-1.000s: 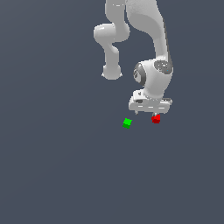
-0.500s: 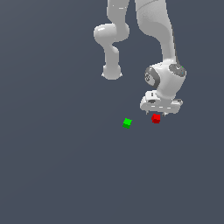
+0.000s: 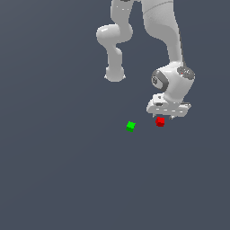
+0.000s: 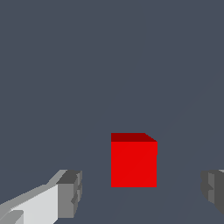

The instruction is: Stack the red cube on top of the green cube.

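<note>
Straddling the red cube, the hand is spread wide: in the wrist view one grey finger pad stands to each side of the cube, apart from its faces, with nothing gripped. The red cube rests on the grey table, just under the hand in the exterior view. Beyond the red cube, toward the exterior view's left, the green cube sits near but clearly apart from it. The step in hand appears to be the grasp. To do it well, the hand should be centred over the red cube, sunk until the pads cover its side faces, then closed squarely so it does not twist.
</note>
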Robot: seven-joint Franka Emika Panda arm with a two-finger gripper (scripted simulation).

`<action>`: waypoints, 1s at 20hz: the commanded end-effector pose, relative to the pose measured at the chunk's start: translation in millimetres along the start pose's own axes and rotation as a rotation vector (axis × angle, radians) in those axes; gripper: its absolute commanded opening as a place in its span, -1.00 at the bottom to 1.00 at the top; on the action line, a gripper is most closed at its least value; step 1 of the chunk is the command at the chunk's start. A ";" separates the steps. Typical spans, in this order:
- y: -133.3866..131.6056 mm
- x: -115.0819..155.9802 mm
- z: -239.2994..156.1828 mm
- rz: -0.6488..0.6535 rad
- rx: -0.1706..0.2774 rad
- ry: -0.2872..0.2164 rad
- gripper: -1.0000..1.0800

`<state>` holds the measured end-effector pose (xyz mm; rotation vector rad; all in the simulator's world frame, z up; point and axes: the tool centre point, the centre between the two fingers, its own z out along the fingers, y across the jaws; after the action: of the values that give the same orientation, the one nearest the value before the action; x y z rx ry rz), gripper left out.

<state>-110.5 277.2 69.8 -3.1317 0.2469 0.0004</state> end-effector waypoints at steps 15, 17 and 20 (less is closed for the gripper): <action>-0.9 0.6 49.7 0.002 0.000 0.000 0.92; -0.9 0.6 49.9 0.002 0.000 0.000 -1.00; -0.9 0.6 49.9 0.002 0.000 0.000 -1.00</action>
<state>-110.0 278.2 20.3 -3.1317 0.2500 0.0003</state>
